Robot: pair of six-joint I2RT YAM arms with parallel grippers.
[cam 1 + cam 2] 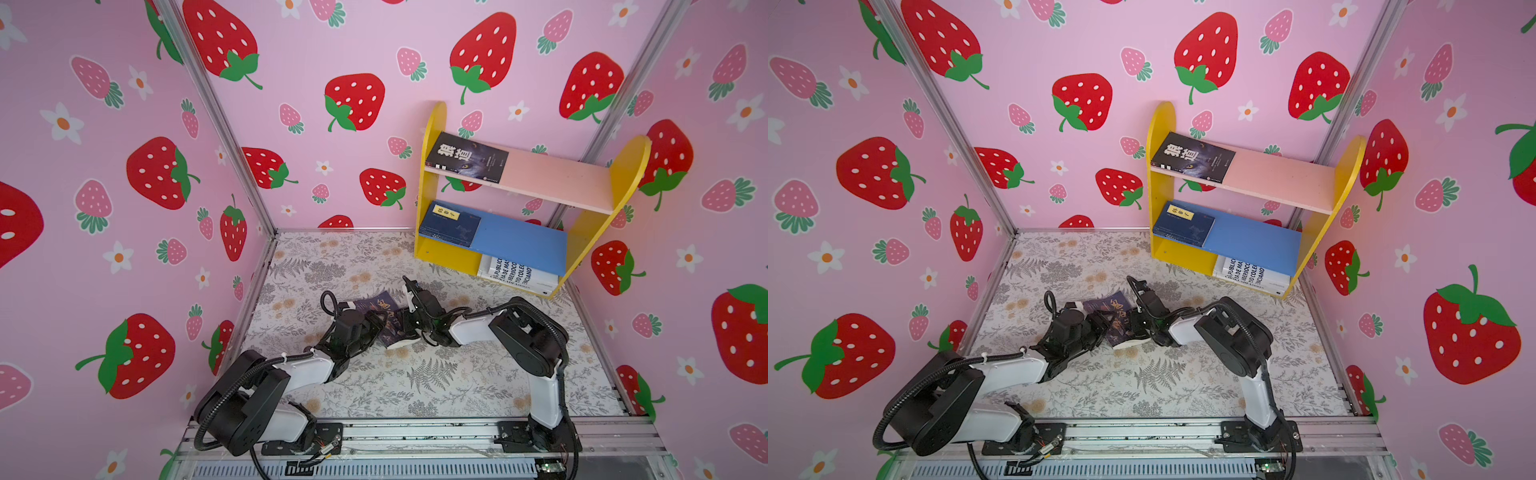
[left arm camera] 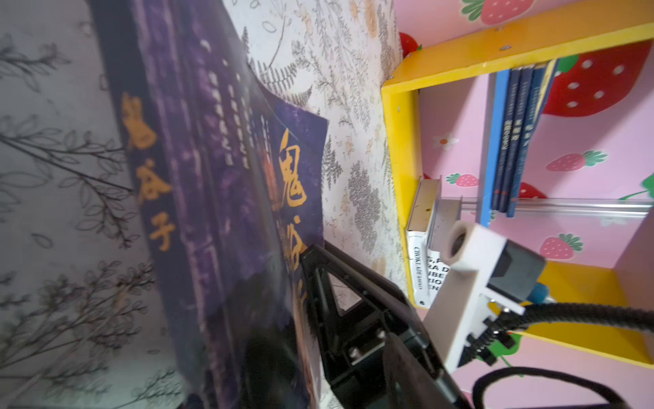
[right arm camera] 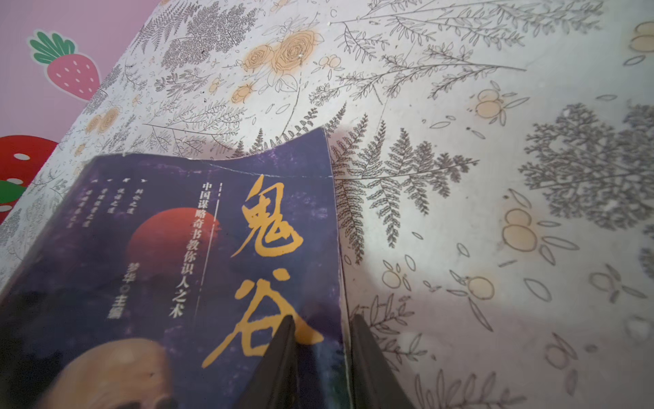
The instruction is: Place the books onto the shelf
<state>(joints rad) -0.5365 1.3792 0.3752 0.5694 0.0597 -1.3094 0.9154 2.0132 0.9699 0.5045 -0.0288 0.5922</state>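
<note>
yellow shelf (image 1: 439, 254) on floral tabletop (image 1: 415, 388)

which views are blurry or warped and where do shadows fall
In both top views: wide-angle, walls splay outward, nothing smeared. Left wrist view: the purple book near the lens is smeared, the shelf behind it sharper. Right wrist view: cover lettering crisp, right tool dark and soft at the frame edge, soft shadow on the table beside it.

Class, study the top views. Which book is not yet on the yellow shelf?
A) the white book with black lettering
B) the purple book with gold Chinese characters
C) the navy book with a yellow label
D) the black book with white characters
B: the purple book is out at the middle of the floral table, well clear of the shelf, which holds the other three.
</note>
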